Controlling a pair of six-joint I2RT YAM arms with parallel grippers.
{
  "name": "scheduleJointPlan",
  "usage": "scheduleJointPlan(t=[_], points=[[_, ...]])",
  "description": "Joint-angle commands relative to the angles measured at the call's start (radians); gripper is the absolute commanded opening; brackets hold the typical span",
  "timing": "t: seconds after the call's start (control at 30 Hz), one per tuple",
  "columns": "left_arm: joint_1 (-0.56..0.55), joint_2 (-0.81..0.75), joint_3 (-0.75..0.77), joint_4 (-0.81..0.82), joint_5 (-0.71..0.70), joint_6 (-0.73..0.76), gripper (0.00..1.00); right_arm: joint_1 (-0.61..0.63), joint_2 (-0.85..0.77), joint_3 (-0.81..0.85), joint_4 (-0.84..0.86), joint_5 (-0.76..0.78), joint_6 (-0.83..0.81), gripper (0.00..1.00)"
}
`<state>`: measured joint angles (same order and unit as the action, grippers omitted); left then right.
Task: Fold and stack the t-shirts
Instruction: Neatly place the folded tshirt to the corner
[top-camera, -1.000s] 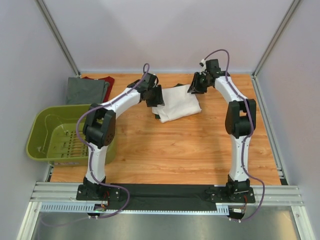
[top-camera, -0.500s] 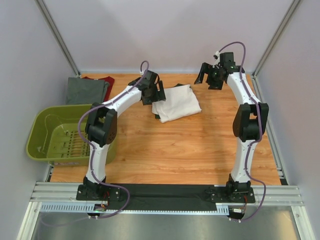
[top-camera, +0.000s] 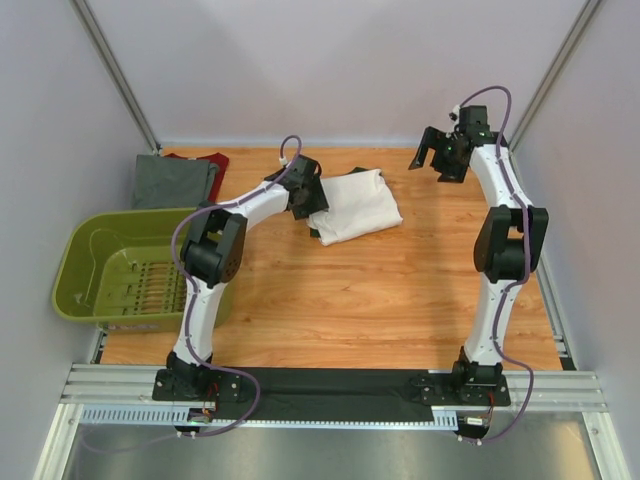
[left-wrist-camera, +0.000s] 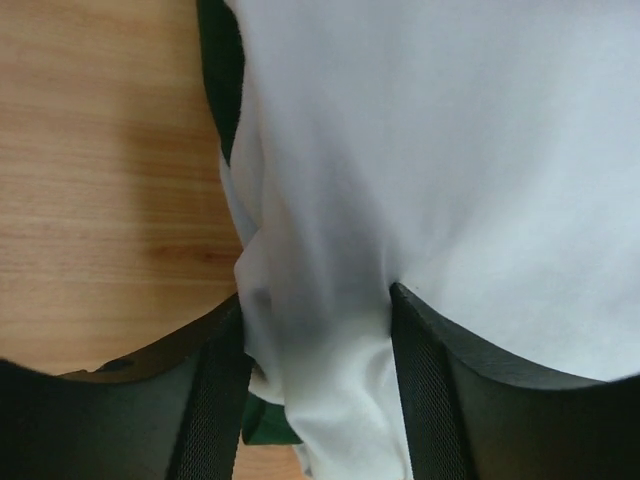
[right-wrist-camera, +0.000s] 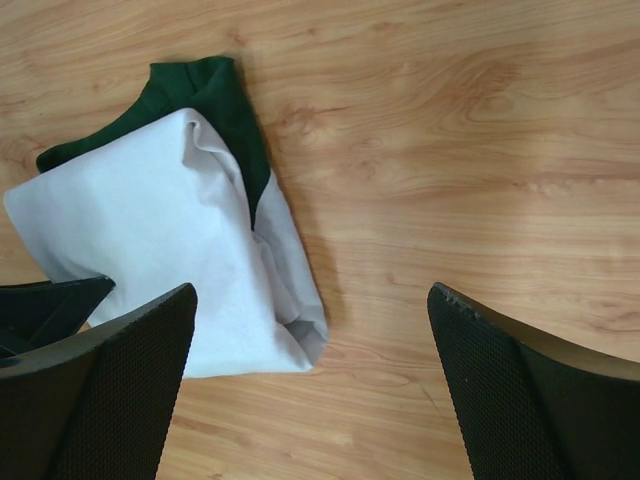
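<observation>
The white t-shirt (top-camera: 355, 205) with its dark green collar lies folded at the back middle of the table. My left gripper (top-camera: 310, 197) is at its left edge. In the left wrist view a bunched fold of the white t-shirt (left-wrist-camera: 400, 150) fills the gap of the left gripper (left-wrist-camera: 315, 380) and touches both fingers. My right gripper (top-camera: 437, 160) hangs open above the table, to the right of the shirt and apart from it. The right wrist view shows the white t-shirt (right-wrist-camera: 150, 250) below and left of the right gripper (right-wrist-camera: 311, 292). The grey t-shirt (top-camera: 172, 182) lies folded at the back left, on the dark red t-shirt (top-camera: 205, 158).
An olive-green plastic basket (top-camera: 75, 260) stands at the table's left edge, in front of the grey shirt. Grey walls with metal posts close in the back and both sides.
My right gripper has let go of the white shirt, opened wide and moved up and to the right. My left gripper loosened, then closed in again on the shirt's left edge.
</observation>
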<state>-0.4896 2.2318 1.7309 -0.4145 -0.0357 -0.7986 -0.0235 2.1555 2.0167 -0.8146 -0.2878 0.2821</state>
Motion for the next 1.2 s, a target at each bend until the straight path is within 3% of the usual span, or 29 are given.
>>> scheduleJointPlan(t=[0.0, 0.1, 0.2, 0.23, 0.37, 0.43, 0.73, 0.97, 1.17], points=[[-0.006, 0.037, -0.016, 0.109, 0.0, -0.016, 0.6, -0.026, -0.037, 0.007, -0.001, 0.03, -0.017, 0.99], [-0.003, 0.058, -0.008, 0.121, -0.004, -0.016, 0.44, -0.038, -0.045, -0.004, -0.001, 0.035, -0.014, 0.99], [0.003, 0.081, 0.033, 0.1, -0.016, 0.013, 0.21, -0.052, -0.049, -0.007, -0.008, 0.036, -0.011, 0.99], [0.008, 0.089, 0.073, 0.085, -0.018, 0.039, 0.0, -0.055, -0.051, -0.009, -0.009, 0.038, -0.011, 0.99], [0.058, 0.103, 0.157, -0.023, -0.03, 0.108, 0.0, -0.064, -0.063, -0.012, -0.02, 0.067, -0.012, 0.99], [0.088, 0.104, 0.256, -0.128, -0.08, 0.264, 0.0, -0.066, -0.074, -0.041, -0.018, 0.096, -0.012, 0.99], [0.137, 0.08, 0.373, -0.317, -0.156, 0.568, 0.0, -0.066, -0.066, -0.108, 0.009, 0.125, 0.037, 0.99], [0.184, 0.029, 0.377, -0.426, -0.257, 0.737, 0.0, -0.065, -0.006, -0.017, -0.052, 0.137, 0.048, 0.98], [0.217, -0.03, 0.36, -0.425, -0.371, 0.9, 0.0, -0.064, 0.017, -0.019, -0.086, 0.153, 0.071, 0.98]])
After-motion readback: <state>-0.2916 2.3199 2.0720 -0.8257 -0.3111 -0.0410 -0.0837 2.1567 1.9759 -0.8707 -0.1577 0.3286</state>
